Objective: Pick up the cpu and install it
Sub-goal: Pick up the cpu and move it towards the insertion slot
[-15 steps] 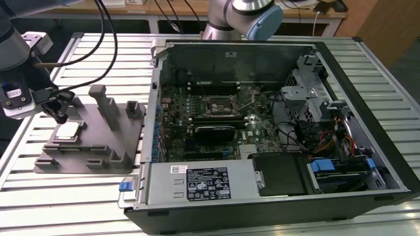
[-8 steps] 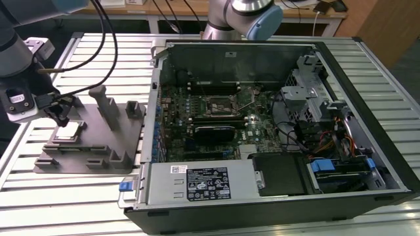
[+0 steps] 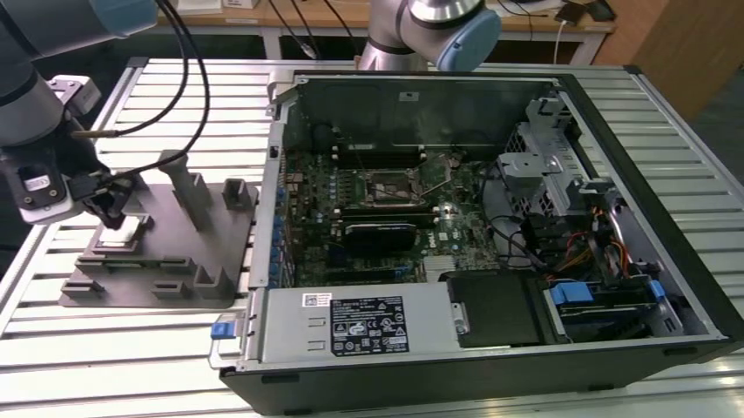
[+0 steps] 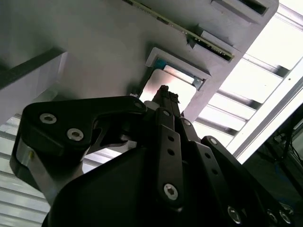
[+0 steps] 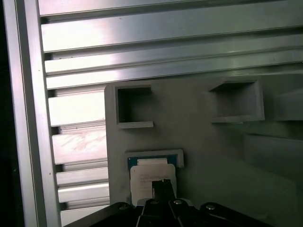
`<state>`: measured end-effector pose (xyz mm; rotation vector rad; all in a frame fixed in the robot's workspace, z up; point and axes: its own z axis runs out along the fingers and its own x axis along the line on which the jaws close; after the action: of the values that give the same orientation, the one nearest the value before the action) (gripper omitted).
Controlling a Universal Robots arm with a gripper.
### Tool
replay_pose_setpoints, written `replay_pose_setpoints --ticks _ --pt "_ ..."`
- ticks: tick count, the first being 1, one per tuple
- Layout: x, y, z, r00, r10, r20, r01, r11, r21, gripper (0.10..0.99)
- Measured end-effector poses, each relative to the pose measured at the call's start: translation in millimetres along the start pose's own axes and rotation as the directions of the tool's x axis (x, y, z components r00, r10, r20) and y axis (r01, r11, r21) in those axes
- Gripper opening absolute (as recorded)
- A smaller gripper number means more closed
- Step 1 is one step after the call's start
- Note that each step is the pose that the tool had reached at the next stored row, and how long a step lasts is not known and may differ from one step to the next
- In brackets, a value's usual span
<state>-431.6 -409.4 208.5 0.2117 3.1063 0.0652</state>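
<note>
You see cpu [image 5: 142, 174]: silver metal lid, smooth, soft sheen. Fixture block [image 3: 163, 248]: grey plastic, matt, faintly grainy. Table [image 3: 104, 357]: ribbed bare aluminium, brushed, bright glare. Your tool [image 4: 164, 94]: black matt links, shiny steel screws. Computer case [image 3: 419, 104]: dull grey sheet metal inside, black outside.

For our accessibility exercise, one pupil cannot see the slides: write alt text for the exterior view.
A robot arm's gripper hangs right over the silver cpu, which lies in a grey holder on a slatted metal table. At the exterior view's right an open computer case lies on its side, its motherboard socket showing.
</note>
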Motion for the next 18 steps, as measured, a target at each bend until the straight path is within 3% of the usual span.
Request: replay_pose_setpoints --ticks 11,18 --pt "2.0 -0.3 10.8 1.0000 -0.002 -0.0004 0.002 1.0000 -0.002 0.106" --pt "2.3 -0.3 12.0 1.0000 -0.002 -0.0002 0.002 1.0000 -0.002 0.106"
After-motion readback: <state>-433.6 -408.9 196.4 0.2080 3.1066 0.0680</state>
